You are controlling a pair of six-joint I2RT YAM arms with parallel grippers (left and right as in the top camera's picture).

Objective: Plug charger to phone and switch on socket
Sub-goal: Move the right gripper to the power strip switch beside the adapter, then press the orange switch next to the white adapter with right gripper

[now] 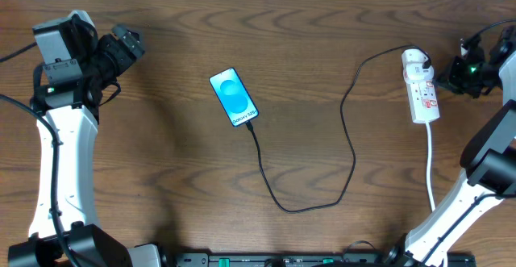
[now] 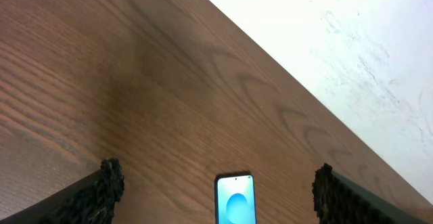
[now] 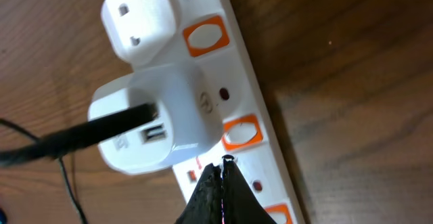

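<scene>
The phone (image 1: 235,98) lies on the table with its blue screen up; it also shows in the left wrist view (image 2: 235,200). The black charger cable (image 1: 348,146) runs from the phone's lower end in a loop to a white adapter (image 3: 152,119) plugged into the white socket strip (image 1: 422,93). The strip (image 3: 264,143) has orange switches. My right gripper (image 3: 226,166) is shut, its tips just over the strip next to an orange switch (image 3: 241,132). My left gripper (image 2: 216,187) is open and empty, back at the far left, away from the phone.
A second white plug (image 3: 139,17) sits at the strip's end. The strip's white lead (image 1: 430,170) runs toward the table's front. The table's far edge meets a white wall (image 2: 352,48).
</scene>
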